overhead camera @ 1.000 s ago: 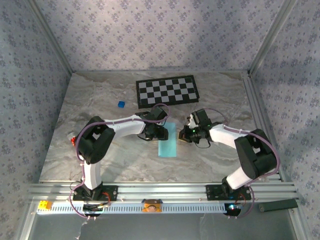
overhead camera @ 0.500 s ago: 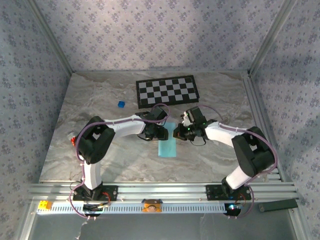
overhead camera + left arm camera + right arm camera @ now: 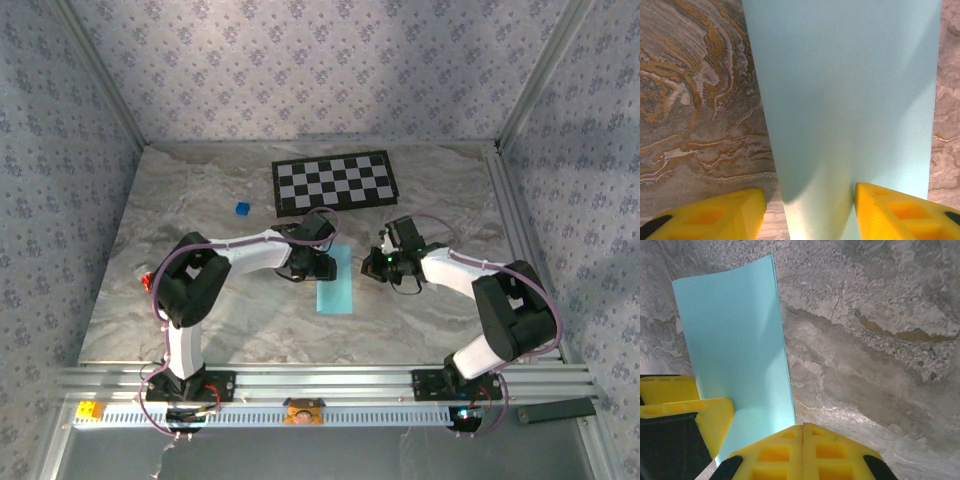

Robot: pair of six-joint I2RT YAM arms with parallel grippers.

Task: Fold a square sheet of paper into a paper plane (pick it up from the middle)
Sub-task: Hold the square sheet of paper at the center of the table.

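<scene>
On marbled table (image 3: 200, 200), paper (image 3: 335, 285); floral walls (image 3: 300, 70).

Overhead from behind, wrist views close down, sharing blue sheet (image 3: 334, 290)

Middle is tight: left gripper (image 3: 325, 265) stands over the left edge of the sheet of paper (image 3: 335, 288), right gripper (image 3: 368, 268) sits just beside its right edge, and both arms slant in from the sides. Checkerboard (image 3: 334, 183) lies flat behind, blue cube (image 3: 241, 209) far-left. The surface (image 3: 260, 325) is open in front of the sheet and toward the far corners.
</scene>
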